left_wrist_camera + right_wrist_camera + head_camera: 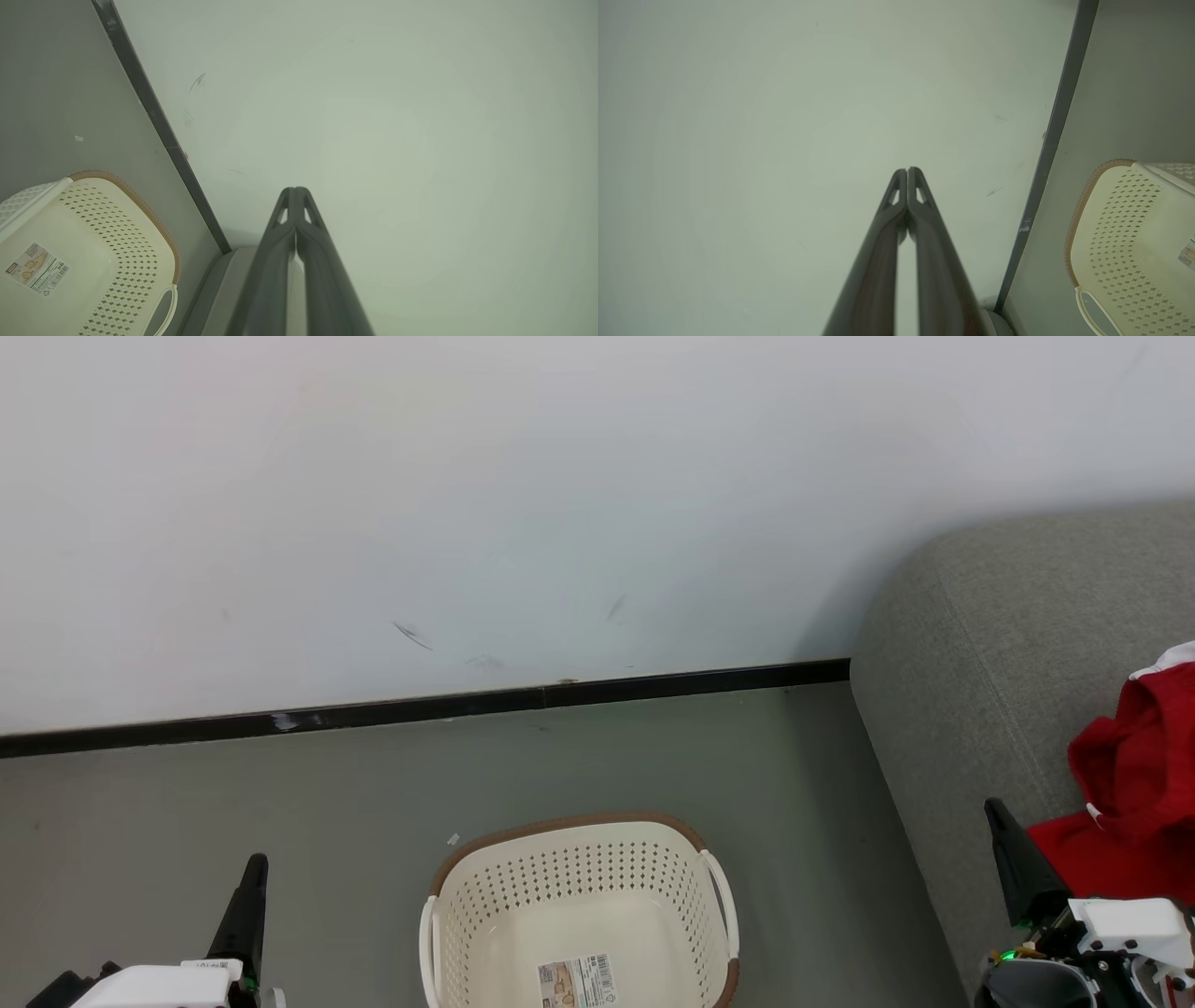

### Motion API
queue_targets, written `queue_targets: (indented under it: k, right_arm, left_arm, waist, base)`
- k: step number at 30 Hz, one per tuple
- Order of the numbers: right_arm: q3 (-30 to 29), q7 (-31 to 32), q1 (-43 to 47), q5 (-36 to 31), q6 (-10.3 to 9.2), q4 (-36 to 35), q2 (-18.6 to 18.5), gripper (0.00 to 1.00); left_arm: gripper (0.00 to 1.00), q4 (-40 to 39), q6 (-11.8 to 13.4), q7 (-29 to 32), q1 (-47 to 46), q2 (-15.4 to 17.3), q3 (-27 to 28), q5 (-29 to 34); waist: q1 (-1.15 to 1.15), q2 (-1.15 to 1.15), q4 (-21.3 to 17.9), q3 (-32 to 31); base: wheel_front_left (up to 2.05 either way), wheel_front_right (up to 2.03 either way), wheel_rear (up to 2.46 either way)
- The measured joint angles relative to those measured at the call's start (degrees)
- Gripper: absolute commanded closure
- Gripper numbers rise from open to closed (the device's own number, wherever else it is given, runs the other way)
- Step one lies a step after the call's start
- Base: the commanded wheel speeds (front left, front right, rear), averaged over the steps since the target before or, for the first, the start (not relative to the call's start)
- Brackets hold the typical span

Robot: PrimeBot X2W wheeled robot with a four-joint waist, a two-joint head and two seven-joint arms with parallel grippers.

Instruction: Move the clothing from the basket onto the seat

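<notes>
clothing [1134, 784]: red heap on grey sofa [971, 644], cropped by head view's right edge
laundry basket [579, 887]: on floor [280, 784], apart from sofa, near end cropped; label sticker [576, 982] inside
left end effector [295, 191]: fingertips together, empty
right end effector [906, 171]: fingertips together, empty, near clothing
behind: scuffed white wall [560, 476], black baseboard [653, 686]

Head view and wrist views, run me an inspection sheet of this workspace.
Surface: grey floor, with the basket standing on it.
Job's things: basket shows no clothing inside, just a label sticker; red clothing lies on the seat.
Clutter: small white scrap on the floor beside the basket.
Grippers: left gripper and right gripper both shut, holding nothing.
Cables: nothing seen.
Surroundings: white wall with scuffs, dark baseboard.
</notes>
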Motion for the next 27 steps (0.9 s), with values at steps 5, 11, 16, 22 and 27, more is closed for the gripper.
queue_targets:
  k: [5,11,16,22,27]
  right_arm:
    - [0.03,0.00,0.00,0.00,0.00,-0.08,0.00,1.00]
    - [0.08,0.00,0.00,0.00,-0.01,-0.25,0.00,1.00]
    - [0.12,0.00,0.00,0.00,0.00,-0.35,0.00,1.00]
    - [0.16,-0.01,0.00,0.00,0.00,-0.41,0.00,1.00]
    - [0.19,-0.05,0.00,0.00,0.00,-0.44,0.00,1.00]
  left_arm:
    - [1.00,-0.03,0.00,0.00,-0.01,0.00,0.00,0.00]
    - [1.00,-0.08,0.00,0.00,-0.05,0.00,0.01,0.00]
    - [1.00,-0.12,0.00,0.00,-0.18,-0.01,0.01,0.00]
    - [1.00,-0.25,0.00,0.00,-0.27,-0.01,0.02,0.00]
    - [1.00,-0.34,0.00,0.00,-0.31,-0.01,0.02,0.00]
  waist:
    - [0.00,0.00,0.00,0.01]
    - [0.00,0.00,0.01,0.01]
    - [0.00,0.00,0.01,0.02]
    - [-0.01,0.00,0.01,0.02]
    - [-0.01,0.00,0.01,0.02]
  base:
    - [0.00,0.00,0.00]
    - [0.00,0.00,0.00]
    - [0.00,0.00,0.00]
    - [0.00,0.00,0.00]
    - [0.00,0.00,0.00]
